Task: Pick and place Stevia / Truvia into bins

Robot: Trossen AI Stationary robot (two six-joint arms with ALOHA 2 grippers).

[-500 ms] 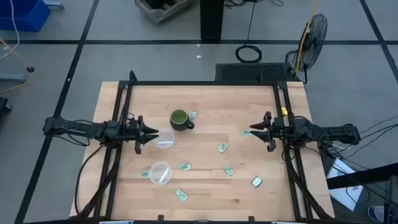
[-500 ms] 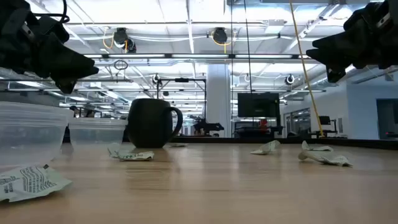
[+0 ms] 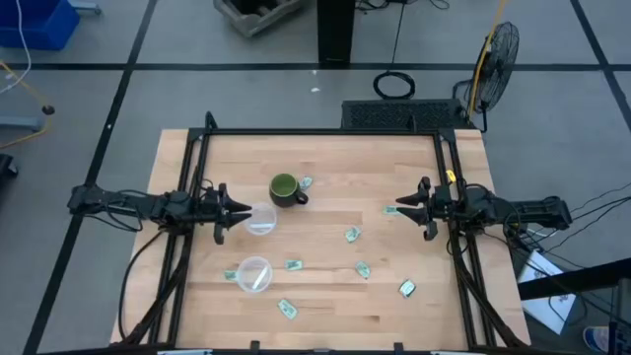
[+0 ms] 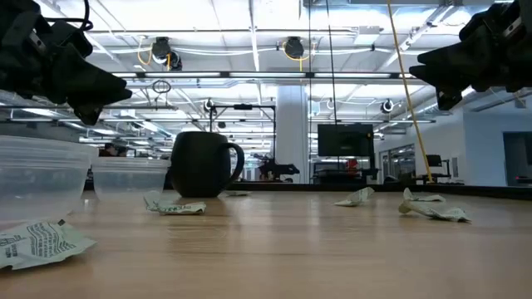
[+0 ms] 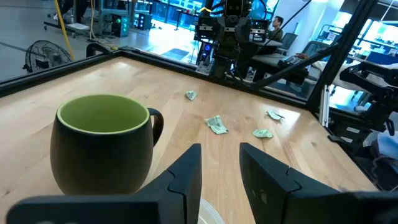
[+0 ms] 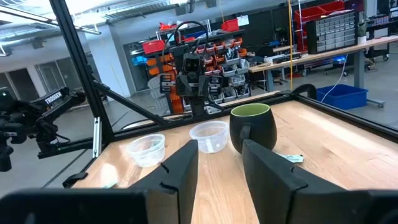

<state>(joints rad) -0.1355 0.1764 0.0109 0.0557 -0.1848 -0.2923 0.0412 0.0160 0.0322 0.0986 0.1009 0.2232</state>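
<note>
Centrally, mug [image 3: 285, 188] beside bins [image 3: 261, 220].

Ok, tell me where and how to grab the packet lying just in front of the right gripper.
Take that packet across its short width, near the middle, coming straight down from above. It lies flat on the table, so a side approach would probably only push it along. The right gripper, open, is the closer one; the left gripper is across the table by a clear cup.
</note>
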